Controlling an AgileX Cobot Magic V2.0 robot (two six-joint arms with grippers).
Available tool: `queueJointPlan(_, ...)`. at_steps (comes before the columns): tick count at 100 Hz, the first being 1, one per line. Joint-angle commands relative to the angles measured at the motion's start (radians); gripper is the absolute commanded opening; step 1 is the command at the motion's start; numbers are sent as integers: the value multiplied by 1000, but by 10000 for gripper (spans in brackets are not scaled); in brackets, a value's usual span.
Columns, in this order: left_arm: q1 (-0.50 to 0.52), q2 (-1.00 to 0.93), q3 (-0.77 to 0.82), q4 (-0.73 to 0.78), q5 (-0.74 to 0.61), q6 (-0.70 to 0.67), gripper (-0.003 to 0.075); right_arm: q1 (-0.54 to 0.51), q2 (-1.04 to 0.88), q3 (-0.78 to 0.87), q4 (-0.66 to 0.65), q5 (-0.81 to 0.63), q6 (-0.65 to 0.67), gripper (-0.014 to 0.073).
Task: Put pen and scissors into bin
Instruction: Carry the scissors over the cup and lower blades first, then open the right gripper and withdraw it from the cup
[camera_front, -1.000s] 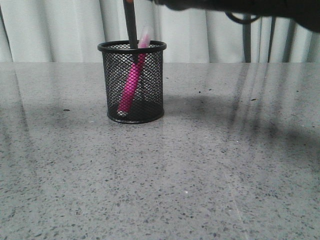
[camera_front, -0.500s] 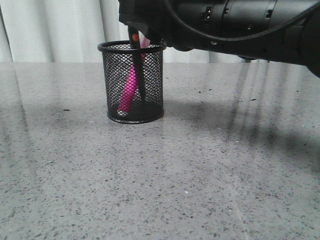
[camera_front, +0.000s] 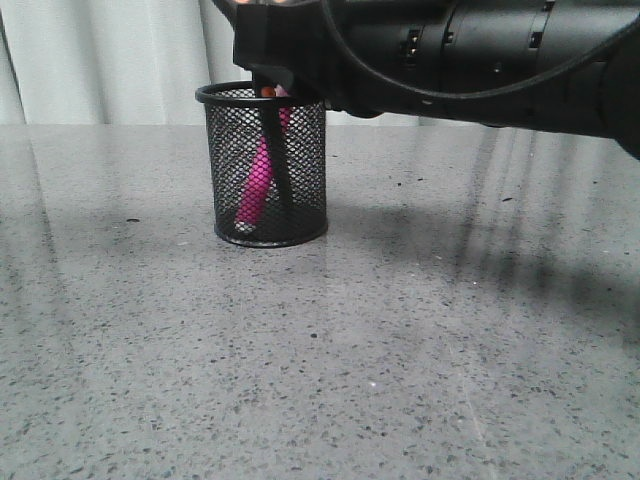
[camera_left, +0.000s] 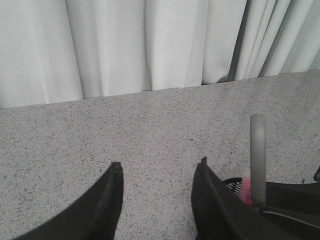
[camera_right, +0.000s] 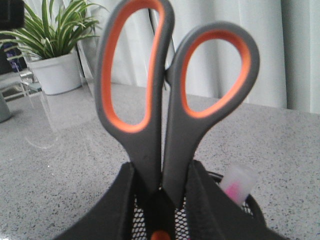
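Currently the right claw (camera_right: 160, 197) is clamped on the dark grey, orange-lined scissors (camera_right: 170, 100) just below the handle loops, blades pointing down inside the black wire-mesh cylindrical bin (camera_front: 264, 165) on the speckled grey surface (camera_front: 400, 340). Magenta-pink marker pen (camera_front: 260, 180) leans inside the bin, clear cap (camera_right: 237, 182) at the rim. Left claw (camera_left: 157, 200) hangs empty, jaws apart, beside the bin. Risk: whether the blade tips touch the base is unclear; releasing high could jolt or tip the light bin. A withdrawing claw could catch the rim.
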Motion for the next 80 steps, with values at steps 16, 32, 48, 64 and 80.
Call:
queueJointPlan(16, 4, -24, -29, -10, -67, -7, 295, 0, -36, -21, -13, -64, -9, -72)
queueJointPlan(32, 4, -24, -29, -10, -64, -7, 295, 0, -36, -21, -13, -60, -9, -72)
queueJointPlan(48, 4, -24, -29, -10, -64, -7, 295, 0, -36, -19, -15, -47, -9, -59)
queueJointPlan(64, 4, -24, -29, -10, -63, -7, 295, 0, -36, -19, -17, -38, -9, 84)
queueJointPlan(80, 4, -24, -29, -10, -63, -7, 295, -2, -36, -19, -17, -34, -9, 200)
